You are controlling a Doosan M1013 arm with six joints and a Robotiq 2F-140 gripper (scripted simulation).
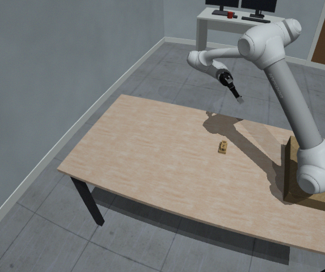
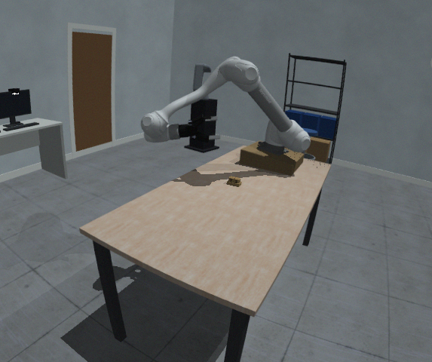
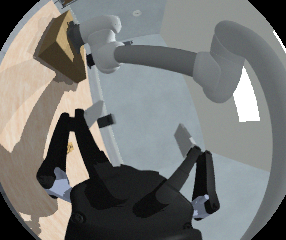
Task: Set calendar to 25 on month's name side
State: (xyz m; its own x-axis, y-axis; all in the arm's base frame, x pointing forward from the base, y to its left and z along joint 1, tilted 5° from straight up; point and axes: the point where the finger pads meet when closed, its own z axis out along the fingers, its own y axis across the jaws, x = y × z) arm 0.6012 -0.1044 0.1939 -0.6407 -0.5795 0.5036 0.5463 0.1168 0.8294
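I see a long pale wooden table [image 1: 144, 152] on dark legs, standing on grey floor tiles in a grey-walled room with a brown door [image 2: 91, 89]. The small tan wooden calendar tray with its cubes [image 1: 223, 147] rests on that table, a little beyond the middle of its width and well apart from the brown base block [image 2: 270, 160]. Its long axis runs roughly across the table's width; the digits are too small to read. My black two-finger gripper [image 3: 143, 130] hangs spread wide and empty, beyond the table's far edge.
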